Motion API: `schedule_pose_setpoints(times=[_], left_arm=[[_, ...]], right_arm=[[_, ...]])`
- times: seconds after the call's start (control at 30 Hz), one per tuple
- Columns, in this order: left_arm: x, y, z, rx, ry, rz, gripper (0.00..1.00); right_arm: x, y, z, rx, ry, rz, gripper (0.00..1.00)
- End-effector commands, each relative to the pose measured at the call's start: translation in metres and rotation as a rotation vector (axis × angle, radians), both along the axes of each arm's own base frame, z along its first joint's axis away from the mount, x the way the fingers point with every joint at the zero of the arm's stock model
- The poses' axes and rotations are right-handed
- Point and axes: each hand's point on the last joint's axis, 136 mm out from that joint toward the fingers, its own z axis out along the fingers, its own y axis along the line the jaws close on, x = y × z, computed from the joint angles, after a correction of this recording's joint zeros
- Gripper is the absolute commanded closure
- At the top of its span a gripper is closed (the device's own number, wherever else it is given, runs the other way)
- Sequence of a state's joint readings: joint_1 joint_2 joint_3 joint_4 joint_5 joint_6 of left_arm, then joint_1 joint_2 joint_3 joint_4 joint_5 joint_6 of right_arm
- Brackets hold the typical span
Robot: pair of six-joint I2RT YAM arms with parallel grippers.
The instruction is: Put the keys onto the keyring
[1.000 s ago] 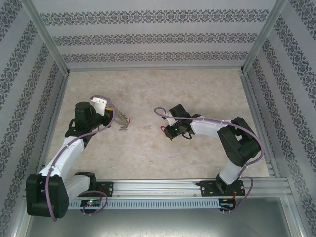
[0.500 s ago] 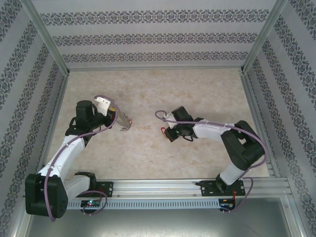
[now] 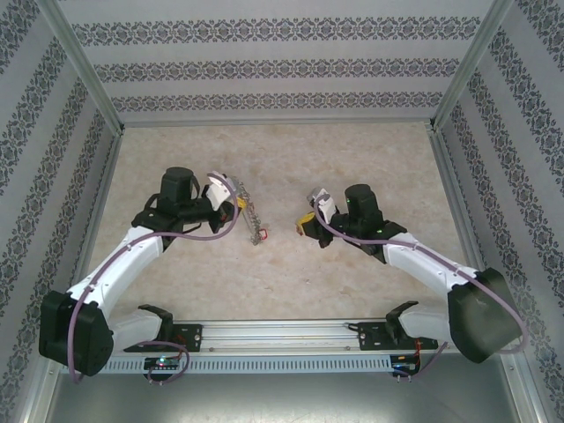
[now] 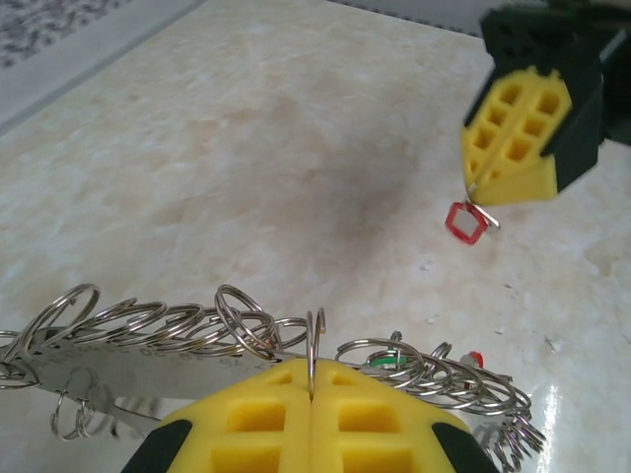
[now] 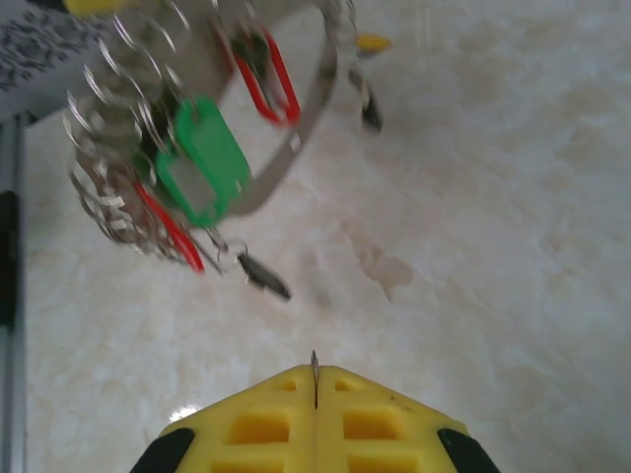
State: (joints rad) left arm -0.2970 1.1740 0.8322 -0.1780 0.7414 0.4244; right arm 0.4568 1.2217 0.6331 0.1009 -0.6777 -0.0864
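Note:
My left gripper [image 3: 233, 206] hovers over the table's left middle, shut on the thin wire of the keyring [image 4: 315, 340]. Many small silver rings hang along the keyring [image 3: 250, 218]; green [image 5: 202, 160] and red tagged keys [image 5: 268, 77] dangle below it. My right gripper [image 3: 307, 223] faces it from a short way to the right and is shut. A thin metal edge pokes up between its yellow pads [image 5: 367, 426]. In the left wrist view a key's red tag [image 4: 465, 223] hangs from the right gripper [image 4: 472, 193].
The beige marble table [image 3: 291, 278] is boxed in by patterned walls [image 3: 282, 66] with metal posts [image 3: 81, 66] at the corners. An aluminium rail [image 3: 291, 333] runs along the near edge by both arm bases.
The left gripper swung right toward the centre, carrying the keyring. The right gripper closed on the red-tagged key, lifted it off the table and turned toward the keyring.

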Motion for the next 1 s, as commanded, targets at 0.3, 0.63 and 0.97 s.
schedule_pose_setpoints(times=[0.3, 0.63, 0.97], left_arm=[[-0.006, -0.056, 0.035, -0.030, -0.284, -0.221, 1.00], [-0.011, -0.083, 0.023, 0.062, -0.299, -0.305, 1.00], [0.008, -0.093, 0.026, 0.092, -0.318, -0.181, 1.00]], right_arm=[[-0.008, 0.009, 0.053, 0.148, -0.007, 0.062, 1.00], [-0.004, 0.019, 0.070, 0.146, 0.002, 0.053, 1.00], [-0.007, 0.026, 0.074, 0.104, -0.008, 0.096, 1.00]])
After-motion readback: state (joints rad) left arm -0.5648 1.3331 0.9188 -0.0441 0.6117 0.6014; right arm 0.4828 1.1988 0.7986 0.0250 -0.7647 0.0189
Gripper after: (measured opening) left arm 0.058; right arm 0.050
